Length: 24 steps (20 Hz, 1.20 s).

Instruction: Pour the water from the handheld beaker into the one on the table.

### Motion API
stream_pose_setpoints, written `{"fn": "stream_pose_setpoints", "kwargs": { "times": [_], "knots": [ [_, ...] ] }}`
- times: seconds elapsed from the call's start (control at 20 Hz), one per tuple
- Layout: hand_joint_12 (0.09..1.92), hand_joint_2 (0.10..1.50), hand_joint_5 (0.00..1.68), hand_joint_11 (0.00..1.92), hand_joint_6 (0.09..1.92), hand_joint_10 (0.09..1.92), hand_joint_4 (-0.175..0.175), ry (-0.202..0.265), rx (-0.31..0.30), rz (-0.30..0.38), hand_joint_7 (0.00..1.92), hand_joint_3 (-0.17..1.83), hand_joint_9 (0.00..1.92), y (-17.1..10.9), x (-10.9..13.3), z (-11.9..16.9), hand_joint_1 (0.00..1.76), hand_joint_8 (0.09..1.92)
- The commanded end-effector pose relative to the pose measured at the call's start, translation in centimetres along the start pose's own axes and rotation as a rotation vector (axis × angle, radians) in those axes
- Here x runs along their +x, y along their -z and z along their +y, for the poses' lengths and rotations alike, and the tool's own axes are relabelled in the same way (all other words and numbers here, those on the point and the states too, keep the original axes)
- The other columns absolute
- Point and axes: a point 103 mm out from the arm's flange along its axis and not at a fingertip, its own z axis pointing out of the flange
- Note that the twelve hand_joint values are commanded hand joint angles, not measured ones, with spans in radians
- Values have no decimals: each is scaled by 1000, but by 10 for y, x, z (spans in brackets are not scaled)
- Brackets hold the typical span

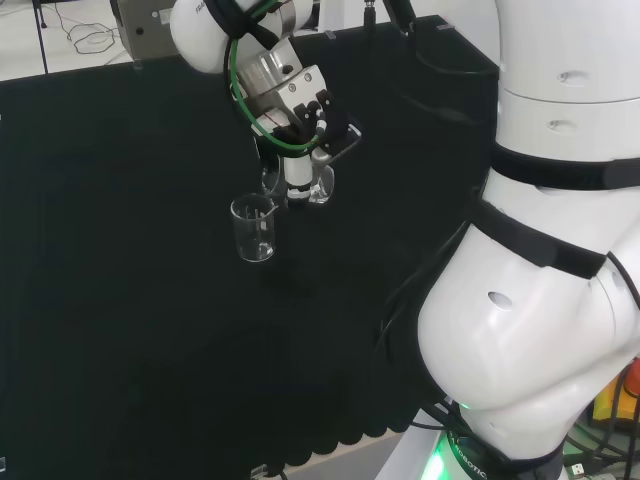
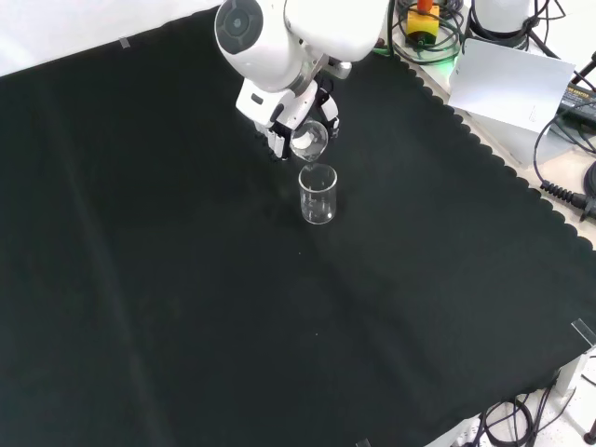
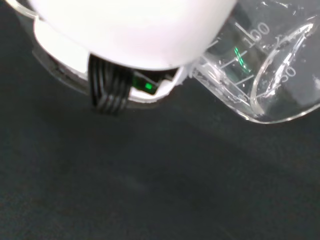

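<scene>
Counted on the cloth (image 2: 186, 279):
- Beakers, clear: two. One upright (image 2: 317, 195) on the cloth; one tilted (image 2: 309, 140) just above it, gripped in the hand (image 2: 279, 116).
- Hands: one.
- Arms: one, white (image 1: 560, 250).
- Cloths: one, black, under the upright beaker.

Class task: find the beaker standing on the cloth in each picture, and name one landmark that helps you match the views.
Head view: standing beaker left of centre, below the hand.
Front view: standing beaker upper centre, just below the tilted handheld beaker.
Wrist view: I cannot pick it out.
Shared landmark: the handheld beaker.
</scene>
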Motion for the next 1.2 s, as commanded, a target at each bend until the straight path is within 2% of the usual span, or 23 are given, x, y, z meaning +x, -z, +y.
{"fn": "stream_pose_setpoints", "kwargs": {
  "times": [0.05, 1.2],
  "knots": [
    [686, 464, 1226, 1245, 771, 665, -175, -20, 32, -33, 1435, 978, 1583, 0, -1, 1, 1333, 703],
    [694, 465, 1221, 1240, 779, 685, -175, -53, 115, -124, 1427, 982, 1573, 15, 22, 0, 1332, 722]
  ]
}}
